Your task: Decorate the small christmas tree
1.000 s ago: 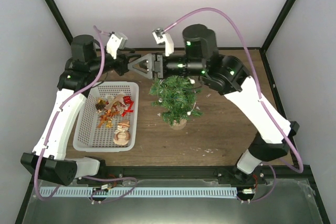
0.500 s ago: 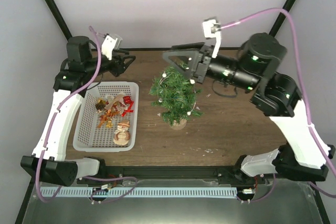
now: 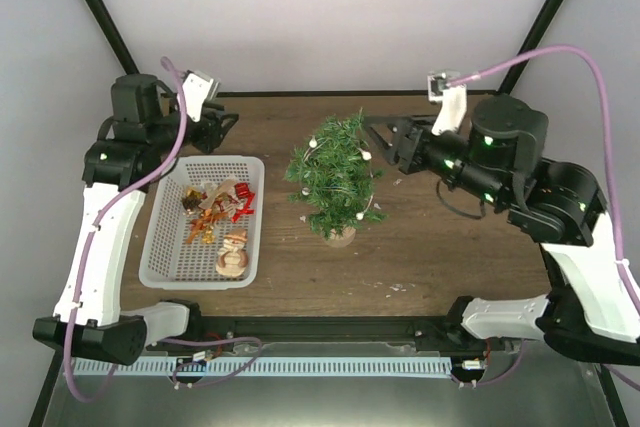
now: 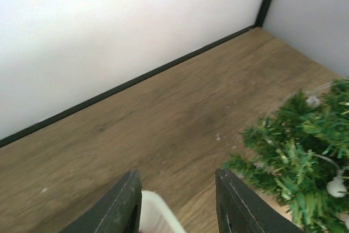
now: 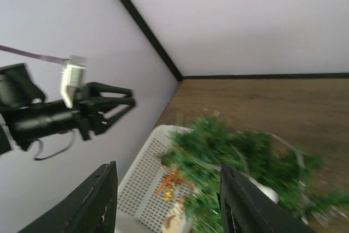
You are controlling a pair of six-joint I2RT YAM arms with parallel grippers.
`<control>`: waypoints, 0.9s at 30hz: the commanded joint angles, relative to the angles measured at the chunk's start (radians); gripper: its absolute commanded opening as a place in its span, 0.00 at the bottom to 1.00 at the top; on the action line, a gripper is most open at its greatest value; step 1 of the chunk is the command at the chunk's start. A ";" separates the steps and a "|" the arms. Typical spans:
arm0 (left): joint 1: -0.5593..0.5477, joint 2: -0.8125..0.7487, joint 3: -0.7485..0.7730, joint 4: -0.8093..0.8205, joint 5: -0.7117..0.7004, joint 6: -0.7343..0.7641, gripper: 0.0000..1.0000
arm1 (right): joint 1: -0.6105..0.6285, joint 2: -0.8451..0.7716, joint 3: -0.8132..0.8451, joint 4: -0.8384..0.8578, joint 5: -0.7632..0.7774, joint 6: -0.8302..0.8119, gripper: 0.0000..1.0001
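The small christmas tree (image 3: 334, 175) stands upright on its tan wooden base mid-table, with a string of white beads on its branches. It also shows at the lower right of the left wrist view (image 4: 305, 162) and blurred in the right wrist view (image 5: 240, 162). My left gripper (image 3: 222, 127) is open and empty above the far end of the white basket (image 3: 160, 247), to the tree's left. My right gripper (image 3: 375, 139) is open and empty, just right of the treetop. The basket holds several ornaments (image 3: 215, 209), among them a snowman (image 3: 234, 253).
The basket's corner (image 4: 155, 214) shows between the left fingers (image 4: 122, 205). Black frame posts and white walls close in the table at the back and sides. The left arm (image 5: 60, 115) shows in the right wrist view.
My right gripper has pulled back to the right from above the tree, open. My left gripper has drawn back left toward the basket's far end. The bead string stays on the tree.
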 commanded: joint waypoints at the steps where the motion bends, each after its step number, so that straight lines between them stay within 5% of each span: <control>1: 0.059 -0.031 0.056 -0.104 -0.096 0.045 0.39 | 0.006 -0.073 -0.018 -0.159 0.154 0.069 0.45; 11: 0.169 -0.089 0.022 -0.302 -0.112 0.146 0.42 | 0.006 -0.205 -0.332 -0.297 0.136 0.227 0.44; 18: 0.171 -0.156 -0.163 -0.391 -0.127 0.166 0.41 | 0.006 -0.294 -0.628 -0.143 -0.029 0.240 0.48; 23: 0.171 -0.203 -0.251 -0.382 -0.115 0.172 0.41 | 0.006 -0.176 -0.500 -0.079 -0.077 0.131 0.57; 27: 0.171 -0.209 -0.259 -0.349 -0.114 0.198 0.41 | 0.006 -0.100 -0.383 -0.044 -0.053 0.106 0.78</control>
